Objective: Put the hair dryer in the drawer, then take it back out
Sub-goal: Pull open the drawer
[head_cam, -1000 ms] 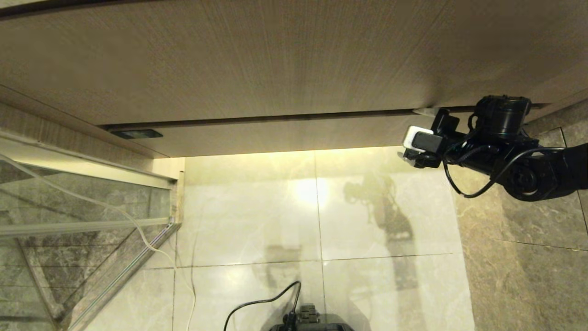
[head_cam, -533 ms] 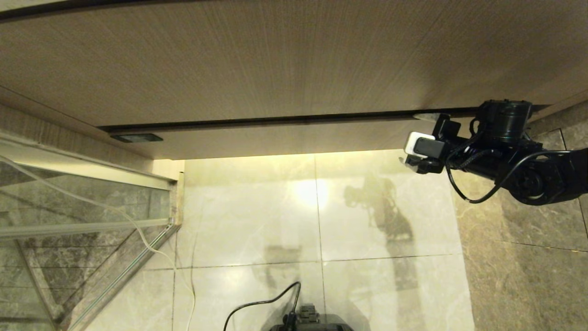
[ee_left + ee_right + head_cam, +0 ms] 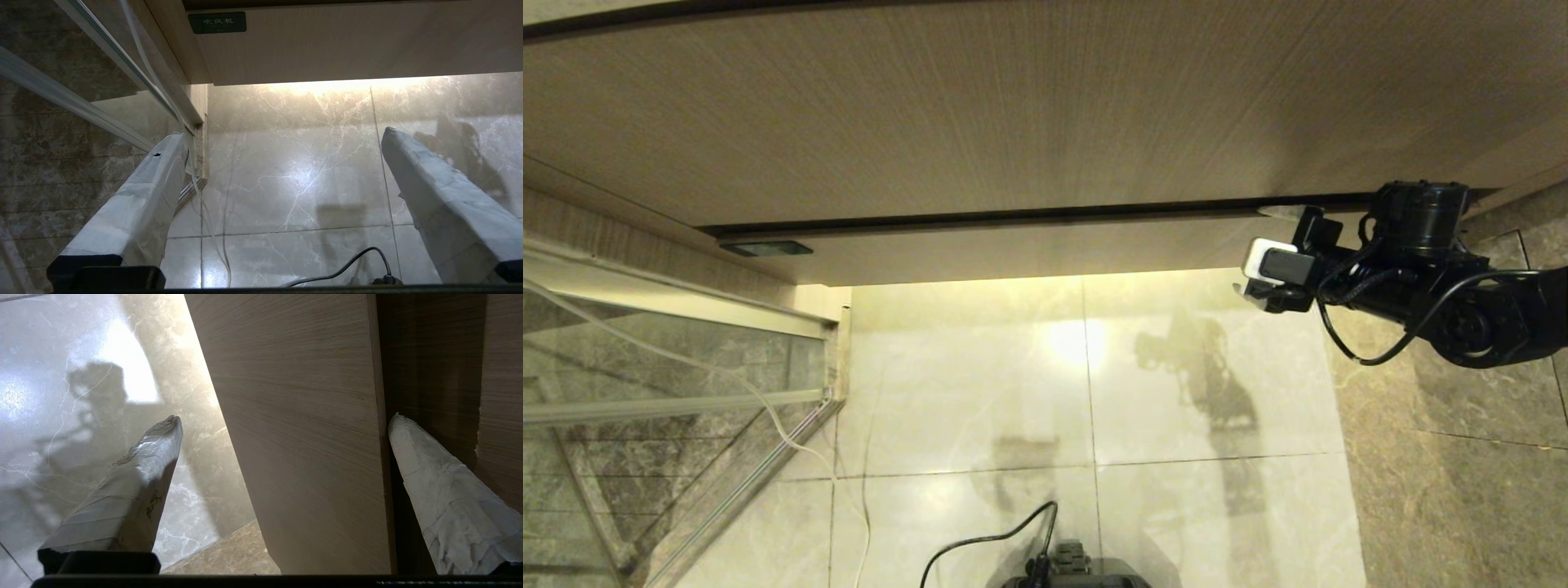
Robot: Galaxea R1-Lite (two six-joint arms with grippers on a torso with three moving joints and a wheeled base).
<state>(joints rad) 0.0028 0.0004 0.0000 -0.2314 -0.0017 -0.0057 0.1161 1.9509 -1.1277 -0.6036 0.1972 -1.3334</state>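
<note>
Straddling the drawer (image 3: 302,437) front's edge, right pincer (image 3: 282,424) spread wide.

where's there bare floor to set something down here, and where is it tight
Bare floor tiles run from the glass partition to the darker tiles, up to the drawer. Tight spots: the right claw straddling the drawer front, and the black cable nearest the robot.

Glossy marble floor (image 3: 980,384) (pale tiles) carries a thin white hose (image 3: 768,408).

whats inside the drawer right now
Nothing inside shows: the drawer is open only a dark slit. The right gripper straddles its front, one of its fingers in the gap. No hair dryer visible.
</note>
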